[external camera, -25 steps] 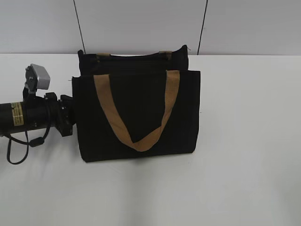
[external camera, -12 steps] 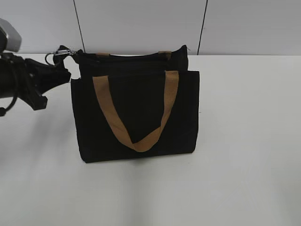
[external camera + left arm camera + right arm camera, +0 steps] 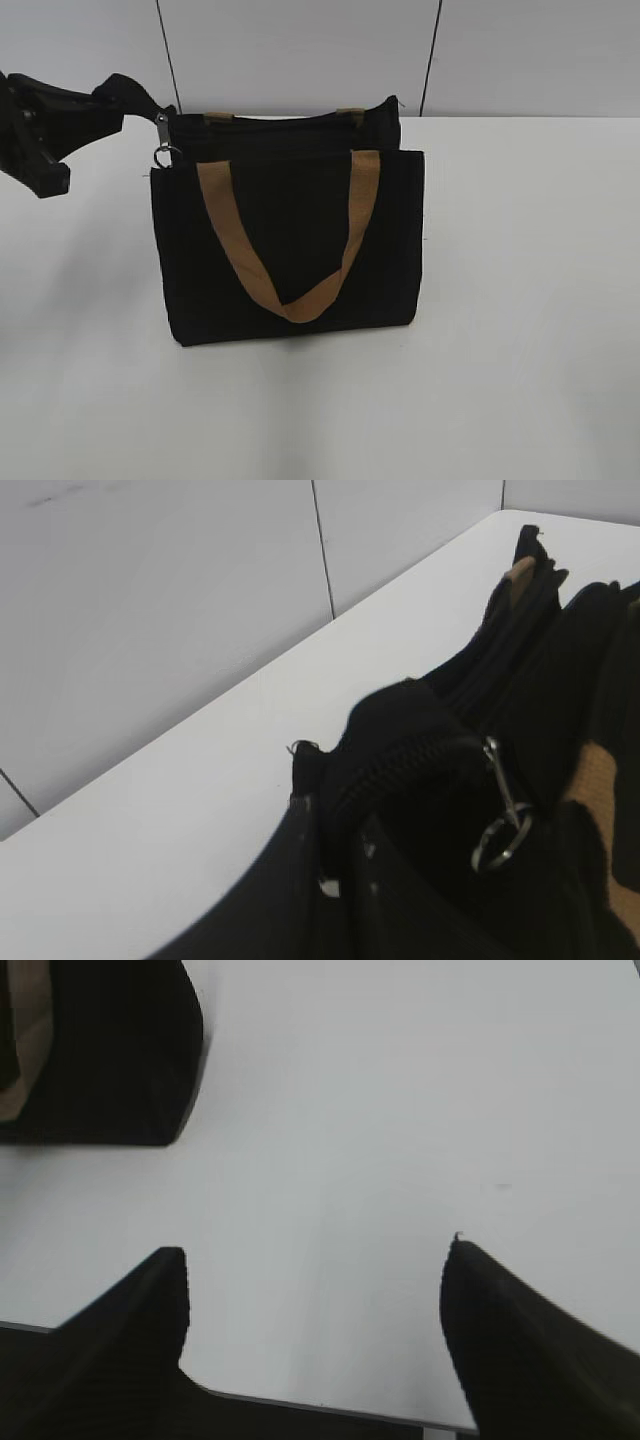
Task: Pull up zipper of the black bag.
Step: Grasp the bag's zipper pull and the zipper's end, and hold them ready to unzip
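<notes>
The black bag (image 3: 290, 240) stands upright on the white table, a tan handle (image 3: 295, 300) hanging down its front. My left gripper (image 3: 135, 95) is at the bag's top left corner. In the left wrist view its fingers (image 3: 335, 815) are shut on the black fabric end of the zip line. The zipper pull (image 3: 162, 143), silver with a ring, hangs free just below that corner, outside the jaws; it also shows in the left wrist view (image 3: 503, 815). My right gripper (image 3: 315, 1260) is open and empty over bare table, with a bottom corner of the bag (image 3: 110, 1050) far to its upper left. It is out of the exterior view.
The white table (image 3: 530, 300) runs back to a grey panelled wall (image 3: 300, 50) just behind the bag. The table's near edge shows under the right gripper (image 3: 330, 1405).
The left arm rose from beside the bag's left side to its top left corner. The silver pull, lifted out sideways half a second ago, now hangs down.
</notes>
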You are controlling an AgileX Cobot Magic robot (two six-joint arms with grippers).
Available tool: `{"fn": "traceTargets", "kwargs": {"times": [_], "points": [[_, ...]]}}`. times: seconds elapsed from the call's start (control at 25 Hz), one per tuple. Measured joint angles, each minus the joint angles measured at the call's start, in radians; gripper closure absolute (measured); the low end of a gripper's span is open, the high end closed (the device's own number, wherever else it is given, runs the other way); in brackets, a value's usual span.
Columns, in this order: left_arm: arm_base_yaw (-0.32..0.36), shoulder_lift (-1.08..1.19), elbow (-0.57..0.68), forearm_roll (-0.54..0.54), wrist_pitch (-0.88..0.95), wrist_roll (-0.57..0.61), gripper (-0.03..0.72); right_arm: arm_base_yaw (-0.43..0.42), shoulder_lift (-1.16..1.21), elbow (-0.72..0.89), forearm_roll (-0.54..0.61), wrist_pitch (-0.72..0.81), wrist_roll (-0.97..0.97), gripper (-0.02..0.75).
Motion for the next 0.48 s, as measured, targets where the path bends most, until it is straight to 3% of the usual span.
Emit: {"fn": "traceTargets", "kwargs": {"times": [0.24,0.48], "points": [[0.0,0.0,-0.04,0.007,0.003,-0.032,0.664,0.0,0.209,-0.064,0.099,-0.185,-0.011,0.143],[0.0,-0.001,-0.053,0.007,0.007,-0.055,0.664,0.0,0.49,-0.16,0.217,-0.23,-0.19,0.143]]}}
